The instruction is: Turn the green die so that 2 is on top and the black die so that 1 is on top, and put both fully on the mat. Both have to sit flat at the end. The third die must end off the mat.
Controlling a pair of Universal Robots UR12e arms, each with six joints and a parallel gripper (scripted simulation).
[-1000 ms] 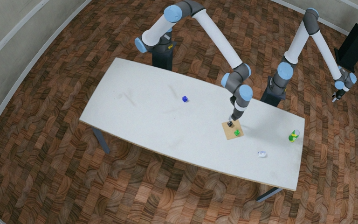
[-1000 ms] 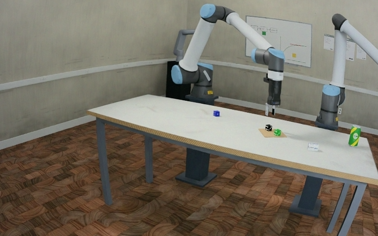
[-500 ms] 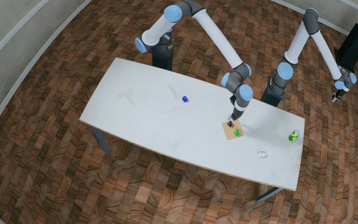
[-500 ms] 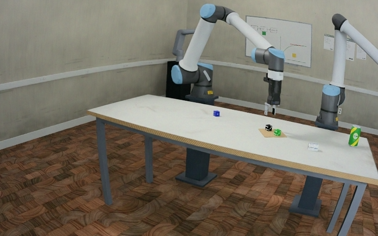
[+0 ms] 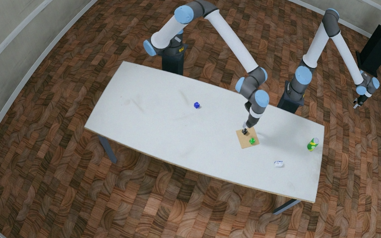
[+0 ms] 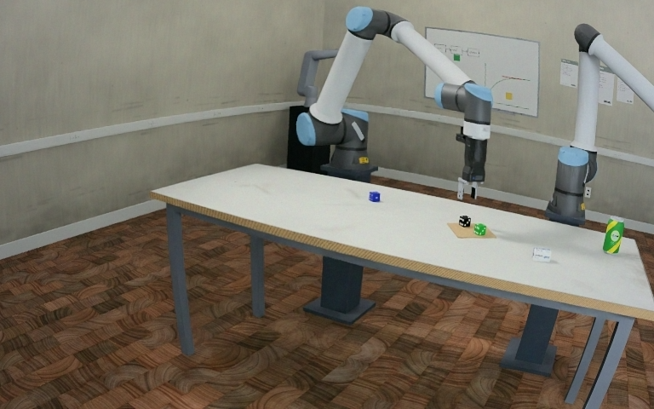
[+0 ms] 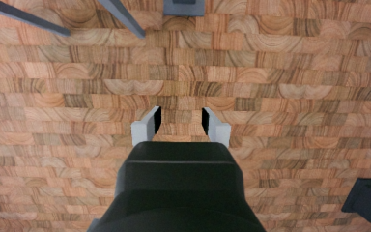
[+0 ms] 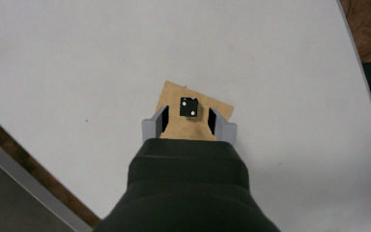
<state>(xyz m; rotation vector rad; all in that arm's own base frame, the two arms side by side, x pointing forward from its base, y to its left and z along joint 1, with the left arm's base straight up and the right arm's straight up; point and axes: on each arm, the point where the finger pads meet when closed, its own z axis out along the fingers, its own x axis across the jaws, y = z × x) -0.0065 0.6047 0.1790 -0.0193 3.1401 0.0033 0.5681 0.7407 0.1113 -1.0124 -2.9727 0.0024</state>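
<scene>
Above the mat (image 5: 243, 142) (image 6: 462, 233) (image 8: 181, 131), the right jaws (image 5: 244, 126) (image 6: 467, 192) are hovering wide open, holding nothing, while the black die (image 5: 244, 131) (image 6: 464, 221) (image 8: 188, 106) and green die (image 5: 252, 141) (image 6: 479, 228) are resting on it, seemingly flat, the blue die (image 5: 196, 105) (image 6: 374, 196) lying well apart from it

Only visible change is at the right gripper (image 5: 244, 126) (image 6: 467, 192) (image 8: 188, 115), high over the far-left part of the mat (image 5: 247, 138) (image 6: 471, 230) (image 8: 187, 126). In the exterior view its fingers show slightly farther apart across the frame than 1.0 s ago, with the pale left one shifted a touch left. In the top view the fingertips also show a bit more to the left than at 1.0 s. Most of the shift was already there at 0.5 s; the difference since then is too small to call. Can't tell spread from wrist turn.
</scene>
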